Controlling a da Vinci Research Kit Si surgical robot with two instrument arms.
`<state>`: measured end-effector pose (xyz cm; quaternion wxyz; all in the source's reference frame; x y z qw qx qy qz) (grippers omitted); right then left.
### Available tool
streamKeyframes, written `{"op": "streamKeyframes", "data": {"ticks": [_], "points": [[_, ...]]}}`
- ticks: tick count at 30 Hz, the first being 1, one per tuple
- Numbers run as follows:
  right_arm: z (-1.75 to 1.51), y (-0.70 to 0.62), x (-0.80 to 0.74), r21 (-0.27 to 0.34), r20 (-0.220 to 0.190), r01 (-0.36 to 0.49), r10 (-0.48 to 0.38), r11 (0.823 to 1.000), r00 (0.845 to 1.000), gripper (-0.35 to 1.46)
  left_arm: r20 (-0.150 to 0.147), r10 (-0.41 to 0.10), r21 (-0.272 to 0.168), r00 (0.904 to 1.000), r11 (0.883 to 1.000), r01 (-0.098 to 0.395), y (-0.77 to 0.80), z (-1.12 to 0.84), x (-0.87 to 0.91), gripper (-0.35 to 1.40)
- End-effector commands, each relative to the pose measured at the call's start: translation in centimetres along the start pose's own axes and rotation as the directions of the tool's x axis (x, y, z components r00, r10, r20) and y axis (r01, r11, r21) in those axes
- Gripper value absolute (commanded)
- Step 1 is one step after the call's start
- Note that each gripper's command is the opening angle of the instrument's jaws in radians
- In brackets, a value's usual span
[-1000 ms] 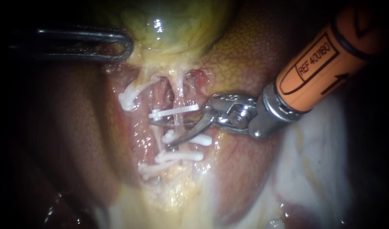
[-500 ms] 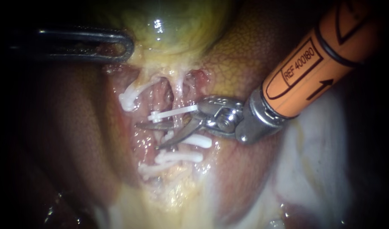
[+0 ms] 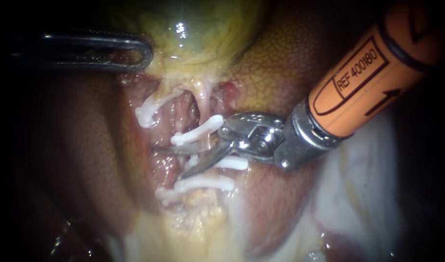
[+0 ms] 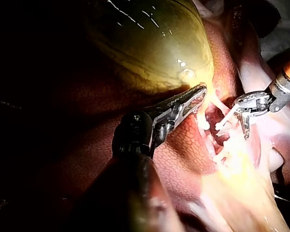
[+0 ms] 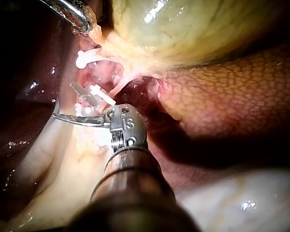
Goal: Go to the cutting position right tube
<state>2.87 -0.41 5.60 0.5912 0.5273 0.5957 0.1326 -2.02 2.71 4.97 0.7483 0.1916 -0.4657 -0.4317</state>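
Observation:
My right instrument [image 3: 169,162], on an orange shaft from the upper right, holds its two blades open. They straddle the pale right tube [image 3: 204,99] between the tilted upper clip [image 3: 198,130] and the clip below it [image 3: 230,163]. The right wrist view shows the same open blades [image 5: 63,101] beside a white clip [image 5: 104,96]. My left instrument [image 3: 137,52] comes in from the left, its jaws shut on the neck of the yellow-green gallbladder [image 3: 193,29]. The left wrist view shows these jaws [image 4: 193,96] holding the tissue up, with the right instrument [image 4: 232,131] beyond.
Several white clips sit on the tubes, one on the left tube [image 3: 147,112] and others lower [image 3: 203,183]. Brown-red liver [image 3: 276,63] surrounds the dissected bed. Pale fatty tissue [image 3: 358,184] lies under the right shaft.
The right instrument's open blades have slid further left and slightly down across the right tube. The upper clip has tilted from level to slanted. The left instrument has not moved.

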Motion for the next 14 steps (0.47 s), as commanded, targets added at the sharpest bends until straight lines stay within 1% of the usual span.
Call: {"op": "streamKeyframes", "data": {"ticks": [1,14], "points": [[-0.01,0.0,0.0,-0.001,0.0,-0.001,0.001,1.0,1.0,1.1,0.0,0.0,0.0,1.0,1.0,0.0,0.0,0.0,0.0,-0.35],[-0.02,0.02,-0.01,-0.002,0.0,-0.001,0.001,1.0,1.0,1.1,0.0,0.0,0.0,1.0,1.0,0.0,0.0,0.0,0.0,-0.35]]}}
